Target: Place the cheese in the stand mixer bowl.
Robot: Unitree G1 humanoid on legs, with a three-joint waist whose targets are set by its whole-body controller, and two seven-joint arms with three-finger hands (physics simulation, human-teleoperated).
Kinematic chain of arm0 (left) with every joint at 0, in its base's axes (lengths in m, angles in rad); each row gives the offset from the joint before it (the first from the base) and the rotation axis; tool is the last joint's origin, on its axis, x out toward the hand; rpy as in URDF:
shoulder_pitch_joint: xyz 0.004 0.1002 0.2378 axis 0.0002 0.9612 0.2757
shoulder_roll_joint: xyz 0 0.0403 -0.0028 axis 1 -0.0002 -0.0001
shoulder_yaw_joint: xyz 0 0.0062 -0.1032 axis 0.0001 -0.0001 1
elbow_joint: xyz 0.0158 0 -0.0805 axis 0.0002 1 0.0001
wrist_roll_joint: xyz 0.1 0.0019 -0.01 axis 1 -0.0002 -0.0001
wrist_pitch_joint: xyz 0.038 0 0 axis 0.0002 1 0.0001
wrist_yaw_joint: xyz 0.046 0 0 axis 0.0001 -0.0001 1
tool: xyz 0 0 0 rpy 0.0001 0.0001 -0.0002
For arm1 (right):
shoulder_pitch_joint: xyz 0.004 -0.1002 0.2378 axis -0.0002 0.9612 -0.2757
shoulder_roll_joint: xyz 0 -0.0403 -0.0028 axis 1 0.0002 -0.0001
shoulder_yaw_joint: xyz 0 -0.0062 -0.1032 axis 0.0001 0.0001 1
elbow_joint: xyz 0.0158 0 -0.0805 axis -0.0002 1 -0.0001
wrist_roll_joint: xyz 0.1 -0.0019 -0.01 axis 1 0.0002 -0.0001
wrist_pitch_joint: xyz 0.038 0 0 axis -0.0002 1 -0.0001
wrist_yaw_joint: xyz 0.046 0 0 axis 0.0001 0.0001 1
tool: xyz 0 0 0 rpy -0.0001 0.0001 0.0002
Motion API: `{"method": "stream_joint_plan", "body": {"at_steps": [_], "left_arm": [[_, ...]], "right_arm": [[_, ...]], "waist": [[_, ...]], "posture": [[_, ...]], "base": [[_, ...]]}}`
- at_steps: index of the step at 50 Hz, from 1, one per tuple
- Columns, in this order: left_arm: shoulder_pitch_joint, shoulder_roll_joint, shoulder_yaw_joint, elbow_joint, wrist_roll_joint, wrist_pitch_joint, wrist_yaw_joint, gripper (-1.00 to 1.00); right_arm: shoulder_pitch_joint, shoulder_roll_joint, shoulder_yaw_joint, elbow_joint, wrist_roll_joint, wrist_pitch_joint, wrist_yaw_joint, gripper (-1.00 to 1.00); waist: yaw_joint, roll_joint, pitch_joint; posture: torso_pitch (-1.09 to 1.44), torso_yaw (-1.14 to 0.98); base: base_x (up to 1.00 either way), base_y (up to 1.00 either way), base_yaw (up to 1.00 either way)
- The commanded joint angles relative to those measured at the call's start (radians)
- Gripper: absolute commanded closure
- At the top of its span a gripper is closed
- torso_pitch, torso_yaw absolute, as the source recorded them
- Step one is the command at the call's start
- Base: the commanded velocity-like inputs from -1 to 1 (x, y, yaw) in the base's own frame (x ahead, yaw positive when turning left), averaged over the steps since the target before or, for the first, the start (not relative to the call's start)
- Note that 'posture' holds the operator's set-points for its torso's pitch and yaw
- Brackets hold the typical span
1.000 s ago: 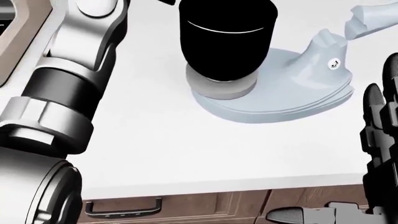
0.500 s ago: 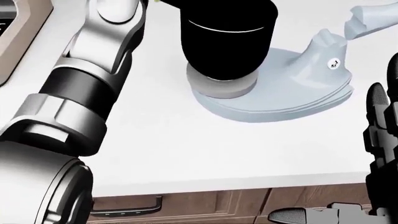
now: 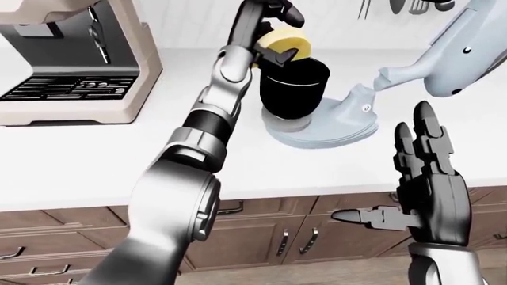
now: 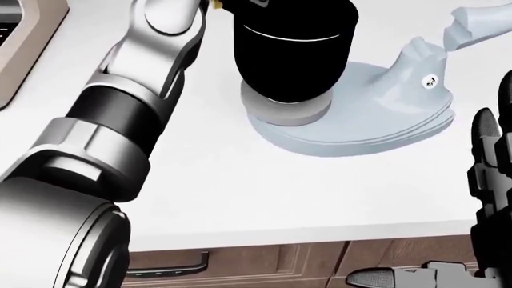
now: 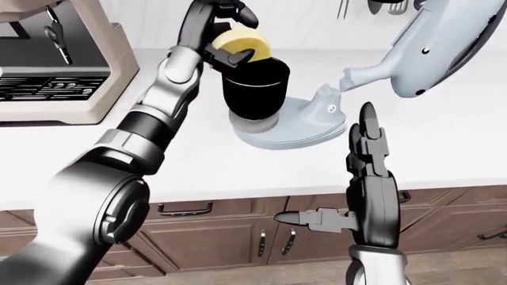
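Above the black stand mixer bowl [image 3: 294,88], at its rim: yellow cheese [image 3: 285,43], pinched in left robot hand [image 3: 273,27]. Right robot hand [image 3: 425,178] spread, well apart, in front of tabletop [image 3: 95,154] edge.

Glossy black bowl [image 3: 294,89], smooth pale-blue enamel-look mixer [image 3: 452,53], matt white counter [image 3: 95,154], brown wood-grain cabinet fronts [image 3: 261,237].

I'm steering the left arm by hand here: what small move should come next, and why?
Probably lower the left robot hand slightly, then release. Its fingers are closed round the cheese, which sits right at the rim of the black mixer bowl, seemingly above the opening, not yet inside.
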Motion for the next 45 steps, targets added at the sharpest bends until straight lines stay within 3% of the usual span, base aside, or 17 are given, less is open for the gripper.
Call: {"method": "stream_joint_plan", "body": {"at_steps": [1, 17, 32, 33, 35, 36, 45], "left_arm": [[-0.048, 0.005, 0.006, -0.048, -0.006, -0.031, 0.007, 1.0], [-0.079, -0.031, 0.0, -0.055, -0.018, -0.012, 0.007, 1.0], [-0.073, -0.024, -0.003, -0.04, 0.003, -0.018, 0.037, 1.0], [-0.075, -0.021, -0.001, -0.038, 0.004, -0.016, 0.04, 0.46], [-0.078, -0.018, 0.0, -0.037, 0.007, -0.013, 0.045, -0.04], [-0.08, -0.017, 0.002, -0.038, 0.007, -0.011, 0.046, -1.0], [-0.086, -0.009, 0.007, -0.036, 0.005, -0.008, 0.05, -1.0]], "right_arm": [[-0.01, -0.003, 0.0, -0.036, 0.001, -0.03, -0.005, -1.0], [-0.007, -0.002, -0.012, -0.037, 0.011, -0.034, -0.001, -1.0], [-0.006, -0.002, -0.013, -0.041, 0.01, -0.035, 0.0, -1.0], [-0.006, -0.002, -0.014, -0.04, 0.011, -0.037, 0.001, -1.0], [-0.007, -0.002, -0.015, -0.038, 0.012, -0.037, 0.001, -1.0], [-0.008, -0.002, -0.016, -0.039, 0.012, -0.036, 0.002, -1.0], [-0.007, -0.001, -0.011, -0.04, 0.008, -0.035, 0.0, -1.0]], "waist": [[0.0, -0.003, -0.025], [0.0, -0.006, -0.024], [-0.001, -0.006, -0.024], [-0.001, -0.006, -0.024], [-0.001, -0.006, -0.024], [-0.001, -0.006, -0.024], [-0.001, -0.005, -0.023]], "posture": [[0.0, 0.0], [0.0, 0.0], [0.0, 0.0], [0.0, 0.0], [0.0, 0.0], [0.0, 0.0], [0.0, 0.0]], "base": [[0.0, 0.0, 0.0], [0.0, 0.0, 0.0], [0.0, 0.0, 0.0], [0.0, 0.0, 0.0], [0.0, 0.0, 0.0], [0.0, 0.0, 0.0], [0.0, 0.0, 0.0]]}}
